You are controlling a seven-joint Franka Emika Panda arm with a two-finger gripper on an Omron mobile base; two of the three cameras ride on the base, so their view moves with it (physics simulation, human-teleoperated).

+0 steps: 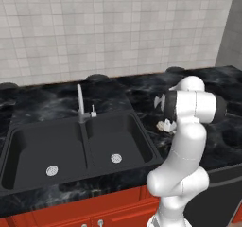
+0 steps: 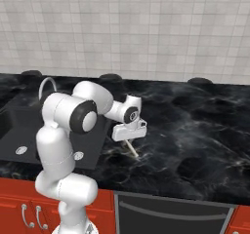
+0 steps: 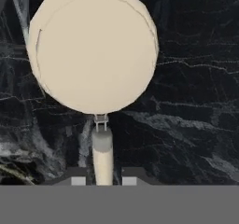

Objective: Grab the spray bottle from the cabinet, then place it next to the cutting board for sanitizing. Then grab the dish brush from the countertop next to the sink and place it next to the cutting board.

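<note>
The dish brush [image 3: 93,50] lies on the black veined countertop [image 2: 195,126], just right of the sink [image 1: 66,145]. Its round cream bristle head looms large in the hand view. Its thin pale handle [image 3: 102,157] runs down between my two finger tips. My gripper [image 3: 103,178] points down at the counter and is open around that handle. From the right base view, the gripper [image 2: 128,140] hangs low over the counter and the pale handle [image 2: 132,150] sticks out below it. The spray bottle and the cutting board are out of view.
The black double-basin sink has a curved silver faucet [image 1: 80,100] at its back. Red base cabinets [image 2: 29,208] run below the counter edge, with a dark appliance front [image 2: 171,213] to their right. A tiled wall [image 1: 118,27] closes the back.
</note>
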